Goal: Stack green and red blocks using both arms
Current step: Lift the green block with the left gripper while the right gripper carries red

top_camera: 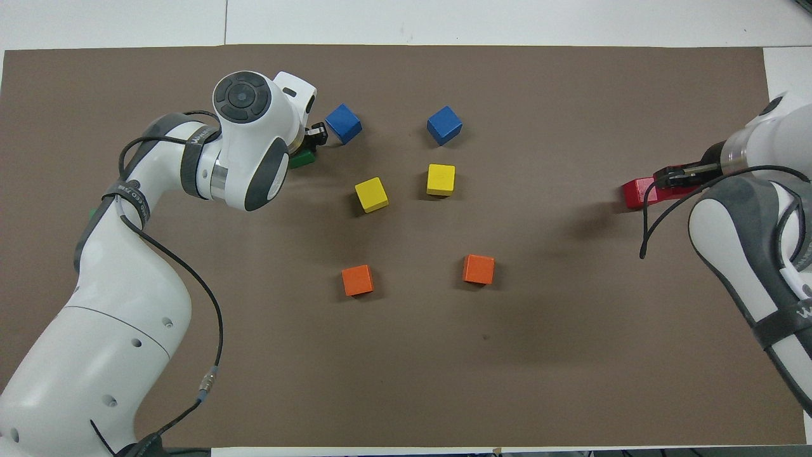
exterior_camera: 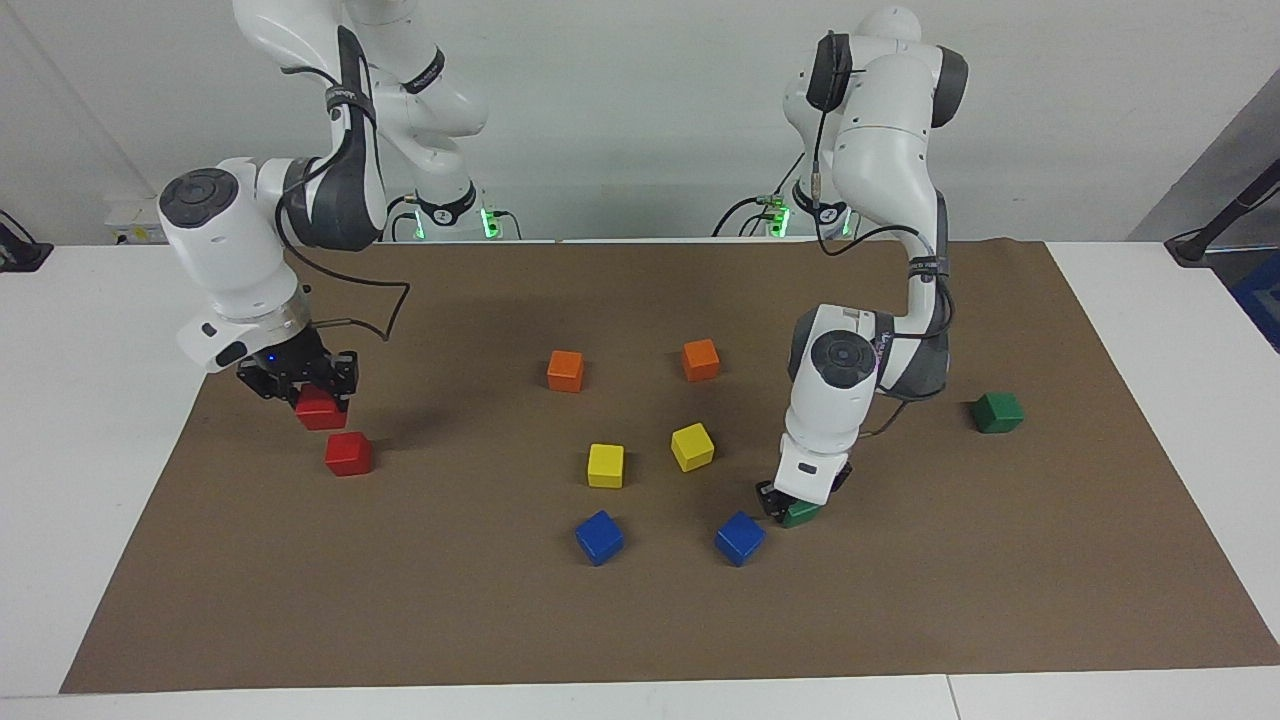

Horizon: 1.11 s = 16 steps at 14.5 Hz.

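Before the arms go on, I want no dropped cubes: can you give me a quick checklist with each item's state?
1. Right gripper holds a red cube: ok, lifted off the mat.
2. Held cube is over the second red cube: ok, it hangs above it, roughly lined up.
3. Second red cube's top is free: ok.
4. Left gripper has the green cube: cannot tell, it is down at the cube.
5. Blue cube beside that green cube is apart from it: ok, though close.
6. Other green cube is free for stacking: ok.
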Available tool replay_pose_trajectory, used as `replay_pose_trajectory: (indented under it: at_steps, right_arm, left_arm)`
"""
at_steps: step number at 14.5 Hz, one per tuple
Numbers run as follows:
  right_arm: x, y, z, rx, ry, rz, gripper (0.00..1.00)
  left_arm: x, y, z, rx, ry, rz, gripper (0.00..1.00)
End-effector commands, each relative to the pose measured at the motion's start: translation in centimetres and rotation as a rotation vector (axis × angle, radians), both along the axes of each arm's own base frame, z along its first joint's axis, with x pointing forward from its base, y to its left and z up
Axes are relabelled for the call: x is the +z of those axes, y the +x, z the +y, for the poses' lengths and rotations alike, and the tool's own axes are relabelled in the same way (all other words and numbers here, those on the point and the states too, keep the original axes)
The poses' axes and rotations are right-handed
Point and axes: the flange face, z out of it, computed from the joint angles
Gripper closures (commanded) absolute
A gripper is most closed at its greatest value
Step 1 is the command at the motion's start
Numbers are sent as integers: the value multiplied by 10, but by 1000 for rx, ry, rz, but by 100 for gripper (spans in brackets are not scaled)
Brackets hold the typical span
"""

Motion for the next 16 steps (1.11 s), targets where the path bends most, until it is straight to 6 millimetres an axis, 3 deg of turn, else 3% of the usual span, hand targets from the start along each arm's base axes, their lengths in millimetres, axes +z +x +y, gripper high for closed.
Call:
replay_pose_trajectory:
  at_steps: [1,4,6,8,11,14,16]
  right_arm:
    - [-16,0,-17,18,11,-28,100]
    - [-31,6,-20,15,14,-38,100]
    - [-37,8,-19,17,15,-44,100]
    - [-41,8,-17,19,16,-44,100]
    - [-56,6,-11,24,17,-65,100]
    - [-62,3,-9,25,18,-56,100]
    - [-63,1,-9,28,18,-52,100]
  left_arm:
    - [29,-1,17,23,-1,31,100]
    - [84,-2,59,7,-14,54,100]
    - [120,-13,113,-51,-7,80,100]
    - [140,-33,171,-153,6,111,100]
    - [142,-58,253,-230,10,132,100]
    - [137,-69,316,-317,-5,115,100]
    - [120,-84,346,-333,-13,68,100]
